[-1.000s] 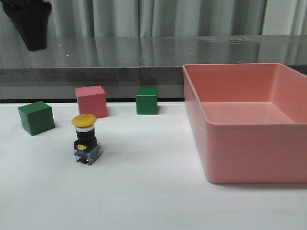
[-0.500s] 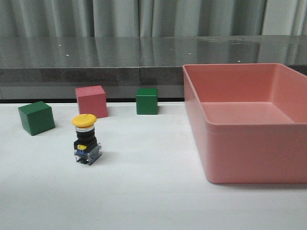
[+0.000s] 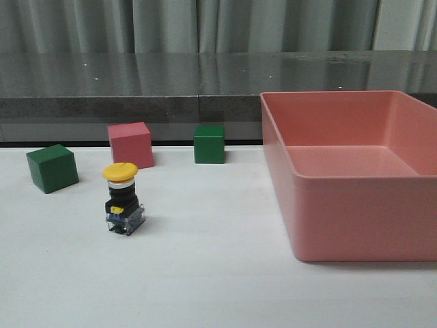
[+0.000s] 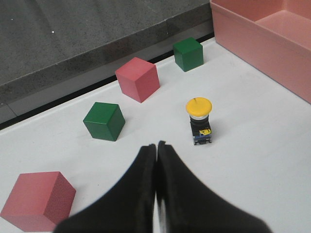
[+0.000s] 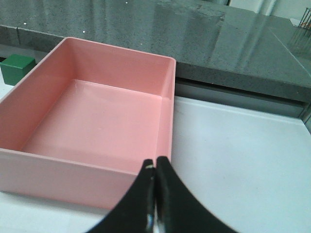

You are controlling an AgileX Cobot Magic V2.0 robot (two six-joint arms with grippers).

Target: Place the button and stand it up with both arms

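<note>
The button (image 3: 121, 200) stands upright toward the tabletop's (image 3: 205, 273) left edge, both claws closed empty and clear, so nothing appears left.

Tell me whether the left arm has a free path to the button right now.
Probably yes. In the left wrist view the button stands upright on open table ahead of the left gripper, with nothing between them. The nearest green cube sits off to one side. The fingers are shut, so they would need to open first.
</note>
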